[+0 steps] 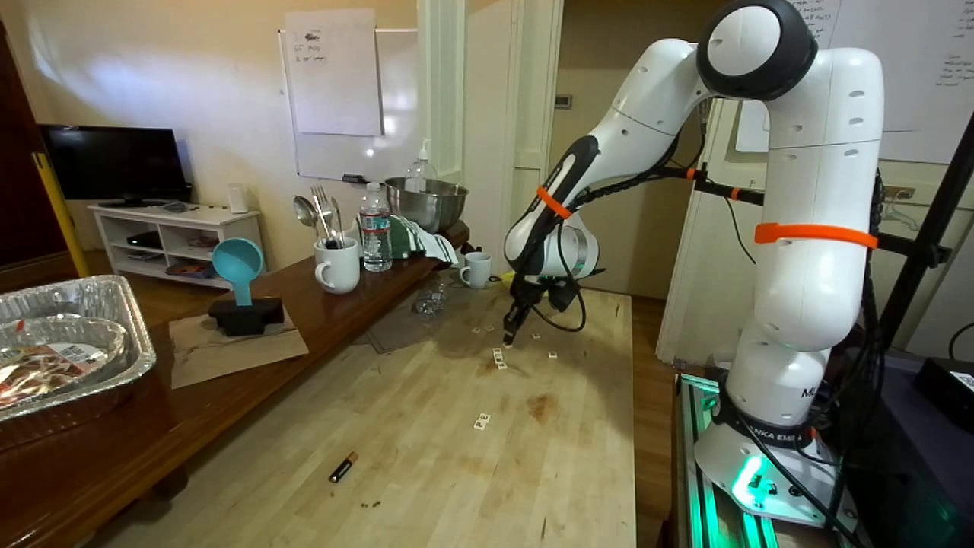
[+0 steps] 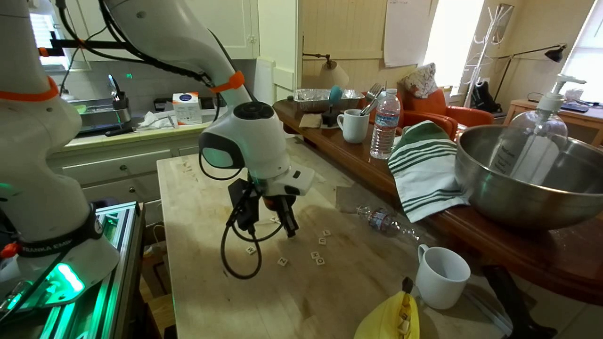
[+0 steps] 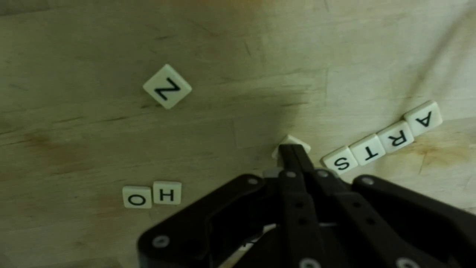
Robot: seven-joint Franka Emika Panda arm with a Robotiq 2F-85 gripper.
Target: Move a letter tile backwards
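Hand [image 3: 291,148] clenched, nothing visible in its grip; the letter tile [image 3: 293,140] presumably meant lies on the worktop [image 3: 230,63] beneath the tip, contact uncertain. Probably light, stiff and slick, it should slide under gentle pressure or be pinched by opposite edges.

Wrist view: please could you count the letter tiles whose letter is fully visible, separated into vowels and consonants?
Vowels: 2 (A tile, O tile)
Consonants: 5 (S tile, T tile, R tile, H tile, N-or-Z tile)
Total: 7, leaving out the partly hidden tiles at the gripper
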